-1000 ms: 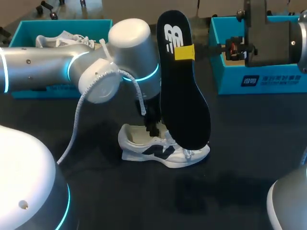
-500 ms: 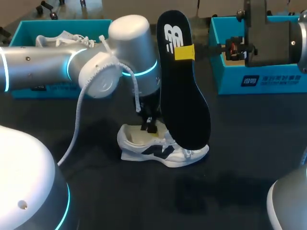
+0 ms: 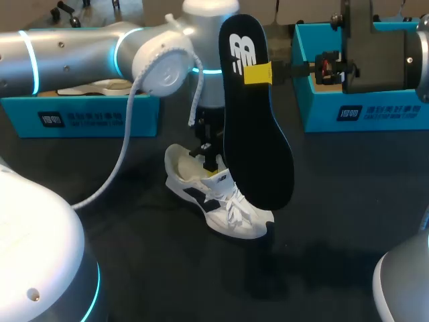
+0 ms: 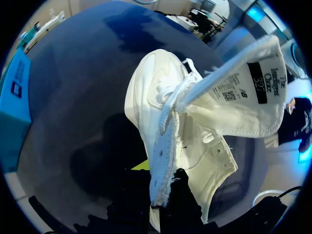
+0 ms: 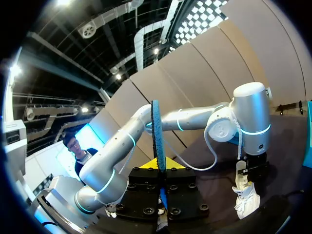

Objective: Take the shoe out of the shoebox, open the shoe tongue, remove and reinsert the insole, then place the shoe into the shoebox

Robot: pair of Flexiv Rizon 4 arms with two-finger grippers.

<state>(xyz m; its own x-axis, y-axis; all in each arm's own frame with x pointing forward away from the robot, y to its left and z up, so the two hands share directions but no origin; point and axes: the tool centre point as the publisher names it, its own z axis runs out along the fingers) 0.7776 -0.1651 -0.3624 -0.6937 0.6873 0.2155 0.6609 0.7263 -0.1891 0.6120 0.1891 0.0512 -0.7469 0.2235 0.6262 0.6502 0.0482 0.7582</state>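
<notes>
The white shoe (image 3: 216, 200) sits on the dark surface (image 3: 348, 201), toe angled toward the near edge. The left gripper (image 3: 209, 149) comes down on it from above. In the left wrist view its fingers are nearly together, pinching the laced edge of the shoe's opening (image 4: 163, 187), with the tongue (image 4: 243, 92) folded out ahead of them. Only a sliver of one yellow tip shows there; the rest of the fingers is dark and hard to make out.

In front, the black insole (image 3: 258, 134) hangs upright above the shoe, covering part of it. The right gripper (image 3: 258, 72) is clamped on it near its upper end. From the right wrist the insole (image 5: 157, 141) appears edge-on, squeezed between the fingers.

Farther back stand the left shoebox (image 3: 100, 117), its inside mostly hidden by the left arm, and the right shoebox (image 3: 375, 111).

Since a second ago the shoe has swung round from lying crosswise, and the left arm has drawn back toward the boxes.
</notes>
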